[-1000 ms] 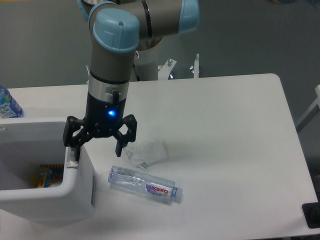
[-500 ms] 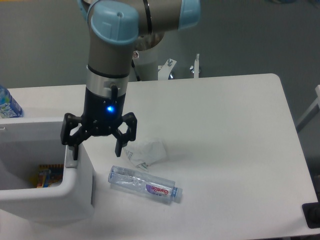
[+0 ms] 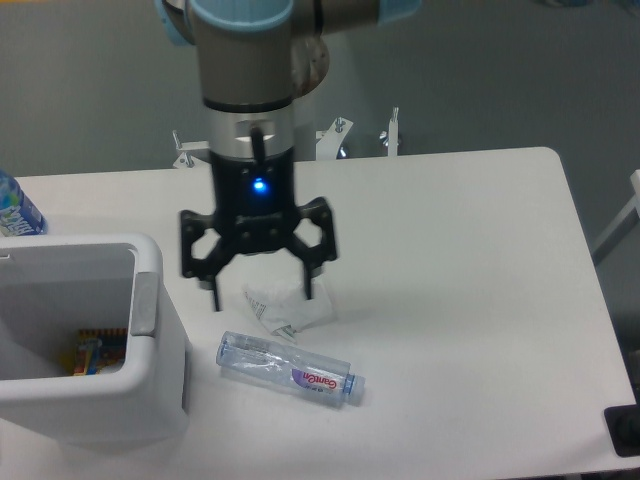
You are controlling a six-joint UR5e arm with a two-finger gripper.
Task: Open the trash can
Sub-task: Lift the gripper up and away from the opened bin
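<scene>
The trash can [image 3: 150, 385] is a boxy white bin at the front left, cut off by the left edge. Its top stands open and I see colourful rubbish [image 3: 88, 352] inside. A grey push tab [image 3: 146, 303] sits on its right rim. No lid shows. My gripper [image 3: 262, 290] hangs open and empty to the right of the bin, clear of its rim, above a crumpled white paper [image 3: 285, 303].
A clear plastic bottle [image 3: 290, 368] lies on the white table [image 3: 450, 260] in front of the paper. A blue-labelled bottle [image 3: 15, 210] stands at the far left edge. Metal brackets [image 3: 360, 135] stick up behind the table's back edge.
My gripper has left the bin's right rim, where one finger rested by the grey tab, and moved right to hang over the crumpled paper. The bin's opening looks the same.
</scene>
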